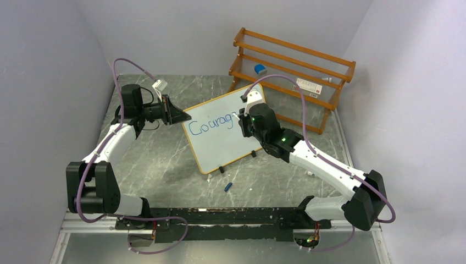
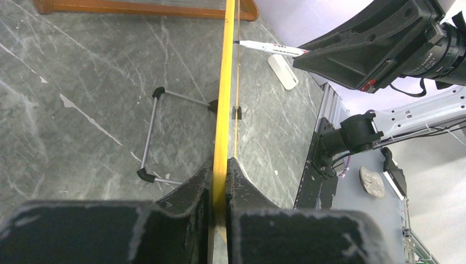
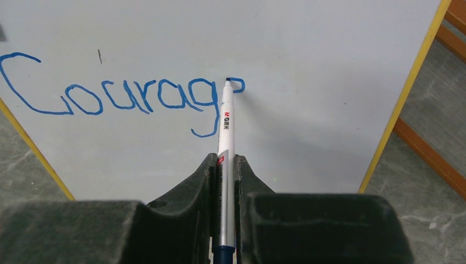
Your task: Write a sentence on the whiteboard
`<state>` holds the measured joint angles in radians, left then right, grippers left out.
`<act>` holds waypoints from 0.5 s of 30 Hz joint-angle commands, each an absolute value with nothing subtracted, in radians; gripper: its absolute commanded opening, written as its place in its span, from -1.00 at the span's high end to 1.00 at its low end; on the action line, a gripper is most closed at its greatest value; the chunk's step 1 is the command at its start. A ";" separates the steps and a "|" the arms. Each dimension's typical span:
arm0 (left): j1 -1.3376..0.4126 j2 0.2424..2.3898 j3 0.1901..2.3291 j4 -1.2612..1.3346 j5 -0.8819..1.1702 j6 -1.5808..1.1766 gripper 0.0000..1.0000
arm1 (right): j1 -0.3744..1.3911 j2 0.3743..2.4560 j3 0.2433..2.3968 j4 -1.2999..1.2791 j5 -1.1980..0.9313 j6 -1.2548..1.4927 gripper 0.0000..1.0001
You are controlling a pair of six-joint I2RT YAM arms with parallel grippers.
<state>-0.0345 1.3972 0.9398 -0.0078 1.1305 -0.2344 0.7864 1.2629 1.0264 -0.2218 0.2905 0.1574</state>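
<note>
The whiteboard [image 1: 220,147], white with a thin orange-wood frame, stands tilted on the table. My left gripper [image 1: 184,116] is shut on its left edge; in the left wrist view the yellow frame [image 2: 224,82] runs up from between the closed left gripper [image 2: 221,165]. My right gripper [image 3: 223,159] is shut on a white marker [image 3: 226,124], whose tip touches the board. The sentence [image 3: 126,99] reads "Courag" in blue, with a small curl of a further letter at the tip. From above, the right gripper [image 1: 242,118] covers the end of the sentence [image 1: 211,125].
An orange wooden rack [image 1: 291,71] stands behind the board, holding a blue item [image 1: 260,69] and a white labelled box [image 1: 309,85]. A blue marker cap [image 1: 227,186] lies in front of the board. The board's wire stand [image 2: 151,137] shows behind it.
</note>
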 commanded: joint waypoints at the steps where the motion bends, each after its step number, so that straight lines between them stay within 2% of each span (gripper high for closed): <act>1: -0.063 1.423 0.939 -0.067 1.106 -0.193 0.90 | 0.781 1.262 1.045 -0.238 0.266 0.152 1.00; 15: -0.063 1.422 0.936 -0.063 1.106 -0.197 0.90 | 0.782 1.247 1.032 -0.308 0.254 0.151 1.00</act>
